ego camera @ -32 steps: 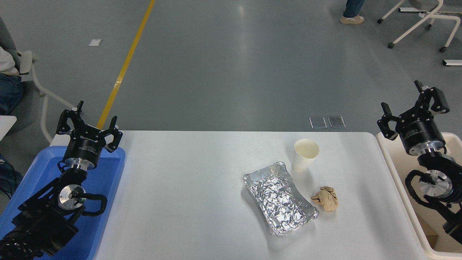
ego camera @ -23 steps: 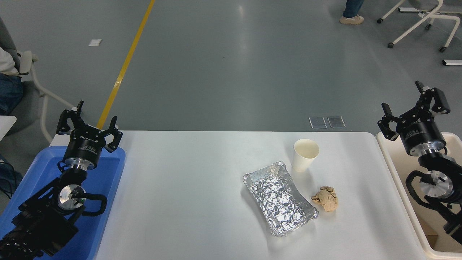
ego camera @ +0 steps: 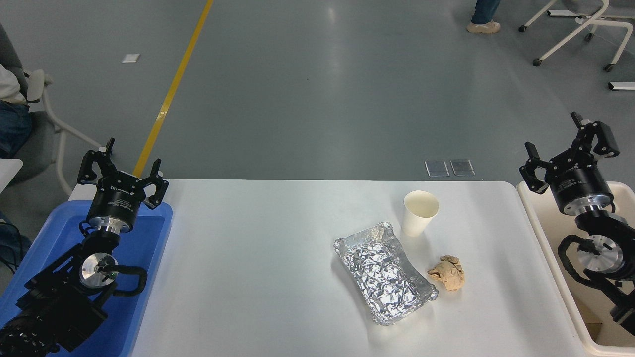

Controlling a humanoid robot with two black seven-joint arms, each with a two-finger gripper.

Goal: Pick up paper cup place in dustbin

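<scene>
White paper cup (ego camera: 420,212) stands upright on the bench (ego camera: 258,277), at eight o'clock from my right claw (ego camera: 568,148), which hangs open and empty over the dustbin (ego camera: 540,233). Left claw (ego camera: 121,166) parked open. I risk knocking it over; the foil tray (ego camera: 384,277) crowds its seven o'clock.

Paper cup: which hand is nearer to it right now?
Right. The right hand hangs open over the dustbin, right of the paper cup; the left hand is far across the table, over the blue tray.

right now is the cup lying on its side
No, the cup stands upright on the table, its open mouth facing up.
</scene>
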